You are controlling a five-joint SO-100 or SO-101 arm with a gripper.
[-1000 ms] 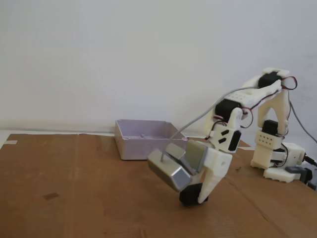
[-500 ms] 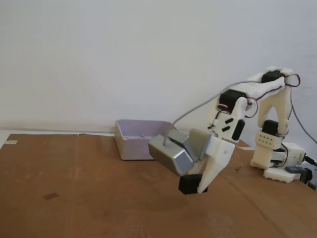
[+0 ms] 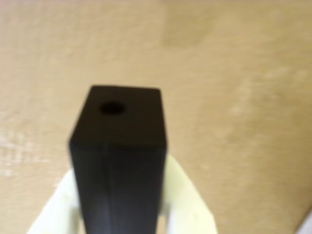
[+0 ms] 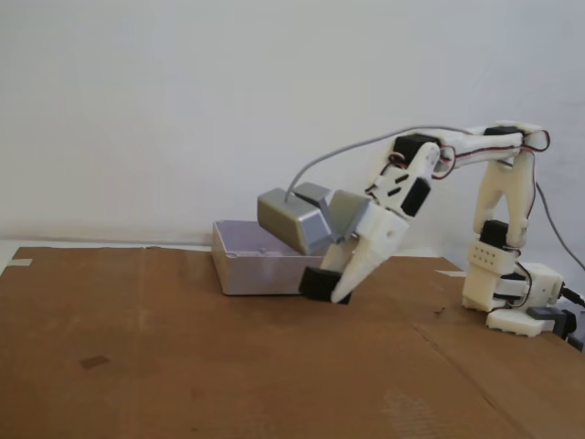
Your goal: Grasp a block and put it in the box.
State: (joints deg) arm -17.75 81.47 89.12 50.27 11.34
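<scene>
Block, small and matte black, is clamped in the white gripper and lifted clear of the brown cardboard tabletop. Largest nearby is the box, a shallow pale lavender-grey tray at the back of the cardboard. In the fixed view the block hangs in front of the box's near right corner, level with its wall. The white arm reaches toward the box from its base, well to the right. In the wrist view the block shows a round hole in its end face. To finish cleanly, the block likely needs raising above the wall, carrying over the box's middle, then releasing.
</scene>
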